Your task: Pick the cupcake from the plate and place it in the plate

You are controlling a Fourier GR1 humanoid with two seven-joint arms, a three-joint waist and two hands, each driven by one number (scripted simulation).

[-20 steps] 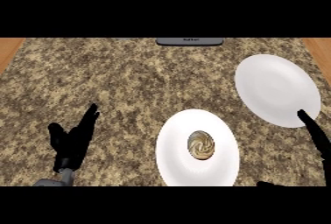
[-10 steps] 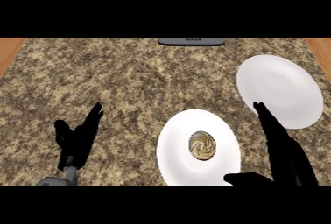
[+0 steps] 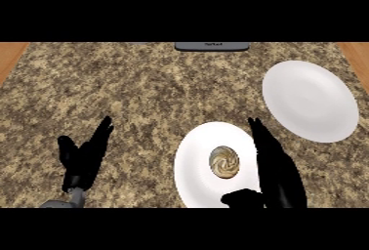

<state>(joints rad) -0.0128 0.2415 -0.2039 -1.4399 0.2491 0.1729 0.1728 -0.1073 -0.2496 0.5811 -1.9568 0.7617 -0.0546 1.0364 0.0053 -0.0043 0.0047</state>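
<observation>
On the speckled brown worktop (image 3: 144, 97) we see two white plates. The near plate (image 3: 196, 168) lies low in the view, a little right of the middle, and the cupcake (image 3: 225, 161) sits on it, slightly right of its centre, showing a swirled tan and cream top from above. The far plate (image 3: 310, 100) lies higher up and to the right, bare, and well apart from the cupcake; its lower left rim comes near the upper right rim of the near plate, though we cannot tell whether the two touch.

Our right hand (image 3: 277, 176) comes in from the lower edge over the right side of the near plate, just beside the cupcake. Its fingers are straight and point up the view, with the thumb (image 3: 241, 197) spread out to the left below the cupcake, so the hand is wide and holds nothing. We cannot tell whether it touches the plate.

Our left hand (image 3: 83, 158) shows at the lower left, over bare worktop and well apart from both plates, fingers up and relaxed, holding nothing. A dark grey flat object (image 3: 212, 46) lies at the far edge of the worktop.
</observation>
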